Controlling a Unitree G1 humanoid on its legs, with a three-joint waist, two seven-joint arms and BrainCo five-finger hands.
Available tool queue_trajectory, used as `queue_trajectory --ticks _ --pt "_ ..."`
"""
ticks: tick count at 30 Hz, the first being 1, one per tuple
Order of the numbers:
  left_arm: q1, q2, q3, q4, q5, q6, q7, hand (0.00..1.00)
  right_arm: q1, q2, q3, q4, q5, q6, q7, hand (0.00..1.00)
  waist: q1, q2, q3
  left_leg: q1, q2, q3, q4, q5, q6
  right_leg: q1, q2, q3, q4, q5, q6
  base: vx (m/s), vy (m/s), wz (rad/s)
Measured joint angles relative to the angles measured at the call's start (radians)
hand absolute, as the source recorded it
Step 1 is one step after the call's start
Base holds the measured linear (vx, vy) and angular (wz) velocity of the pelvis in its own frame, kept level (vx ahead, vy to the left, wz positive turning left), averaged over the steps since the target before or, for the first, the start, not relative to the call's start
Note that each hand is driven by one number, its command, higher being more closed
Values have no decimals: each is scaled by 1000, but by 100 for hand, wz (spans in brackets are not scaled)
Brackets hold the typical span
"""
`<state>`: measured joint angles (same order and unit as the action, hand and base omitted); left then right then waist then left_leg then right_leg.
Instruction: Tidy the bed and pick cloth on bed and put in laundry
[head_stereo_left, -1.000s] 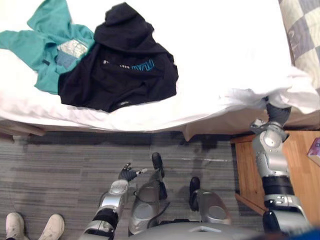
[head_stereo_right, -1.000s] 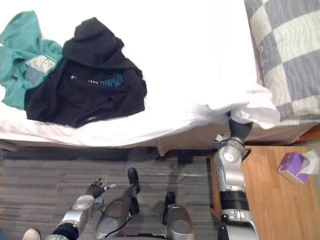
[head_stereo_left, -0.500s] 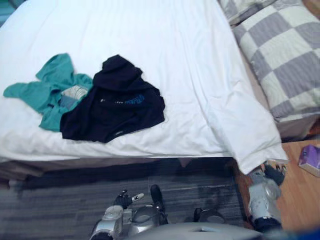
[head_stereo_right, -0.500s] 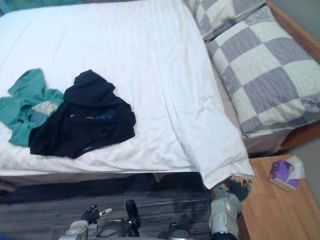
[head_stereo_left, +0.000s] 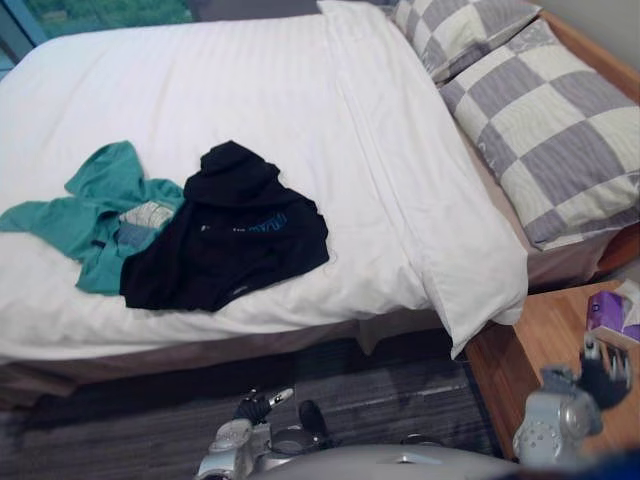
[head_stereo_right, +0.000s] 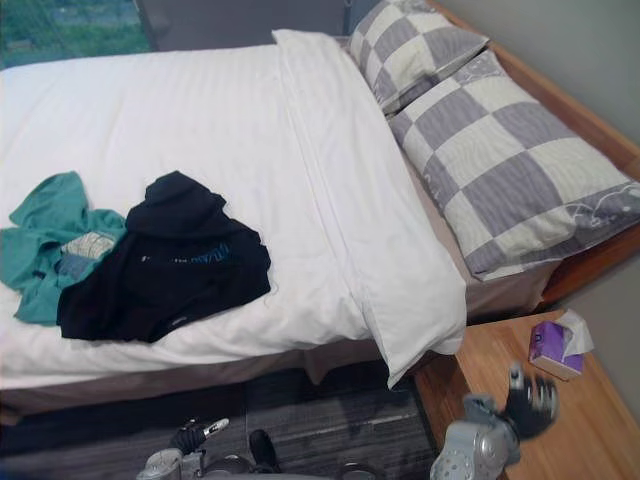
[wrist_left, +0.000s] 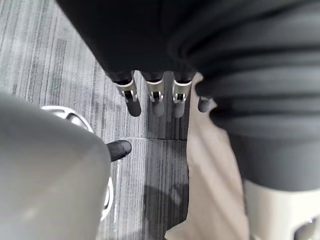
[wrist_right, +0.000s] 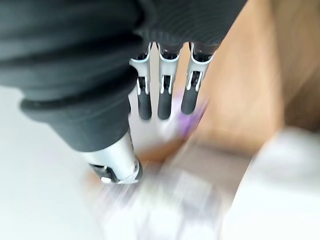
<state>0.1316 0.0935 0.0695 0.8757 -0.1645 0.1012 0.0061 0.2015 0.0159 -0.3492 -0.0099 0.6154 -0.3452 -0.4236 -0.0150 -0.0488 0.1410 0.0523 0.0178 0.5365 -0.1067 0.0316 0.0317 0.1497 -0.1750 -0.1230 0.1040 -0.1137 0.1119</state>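
Observation:
A black garment (head_stereo_left: 224, 237) lies crumpled on the white bed (head_stereo_left: 250, 90) near its front edge, partly over a teal garment (head_stereo_left: 82, 212) to its left. The white duvet (head_stereo_right: 400, 270) lies flat, its corner hanging over the bed's front right. My right hand (head_stereo_right: 528, 400) is open above the wooden bedside table (head_stereo_right: 560, 430), apart from the duvet, its fingers (wrist_right: 160, 100) straight and holding nothing. Low over the grey carpet, my left hand (head_stereo_left: 258, 404) hangs open with relaxed fingers (wrist_left: 152, 97), far from both garments.
Two checked pillows (head_stereo_right: 500, 160) lie at the bed's right end. A purple tissue box (head_stereo_right: 555, 345) stands on the bedside table close to my right hand. Grey striped carpet (head_stereo_left: 400, 400) runs along the bed's front edge.
My right hand let go of the duvet corner and dropped back over the bedside table. The camera tilted up, so the whole bed and pillows came into view. The garments stayed put.

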Motion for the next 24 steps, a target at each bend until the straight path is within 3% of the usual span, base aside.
queue_trajectory --ticks 2,5,7,9,13,16,19,24 --pt "9 15 -23 -12 -1 3 0 0 -12 -3 27 -43 -8 0 108 100 0 -13 -11 0 -2 -10 0 -2 1 -2 3 -2 4 5 -8 69 -14 11" --pt "8 44 -75 -11 -22 3 3 0 -96 -63 66 -43 93 0 292 100 -10 -7 -9 -20 -11 -57 1 4 11 -31 4 -2 42 -8 -30 62 -36 34" --pt "0 53 -93 -11 -26 3 6 0 -179 -111 80 -42 140 -1 338 100 -13 1 -2 -61 -16 -69 2 16 18 -71 2 1 53 -19 -48 -1 -28 26" --pt "-43 56 -109 -7 -67 3 20 0 -363 -200 85 -37 213 -19 372 100 -19 20 66 -128 -19 -87 7 48 29 -126 3 1 50 -27 -60 -66 -44 31" --pt "-93 61 -107 -8 -101 -5 34 0 -584 -304 81 -3 307 -36 374 100 -7 72 176 -211 -17 -110 7 93 35 -188 8 4 54 -49 -49 -117 -41 21" --pt "-116 71 -106 -8 -101 -12 44 0 -674 -317 82 2 356 -36 364 100 12 96 230 -271 1 -117 7 123 31 -262 20 7 96 -68 -45 -112 -63 11" --pt "-138 70 -106 -11 -102 -28 46 0 -711 -322 79 -10 426 -67 324 100 25 100 241 -355 13 -120 7 142 22 -379 26 6 171 -93 -46 -71 -56 9" --pt "-233 35 -106 -35 -141 -48 87 0 -807 -348 72 -54 546 -119 301 100 33 117 311 -459 12 -100 8 167 21 -549 13 27 296 -128 -48 -43 -21 -2"
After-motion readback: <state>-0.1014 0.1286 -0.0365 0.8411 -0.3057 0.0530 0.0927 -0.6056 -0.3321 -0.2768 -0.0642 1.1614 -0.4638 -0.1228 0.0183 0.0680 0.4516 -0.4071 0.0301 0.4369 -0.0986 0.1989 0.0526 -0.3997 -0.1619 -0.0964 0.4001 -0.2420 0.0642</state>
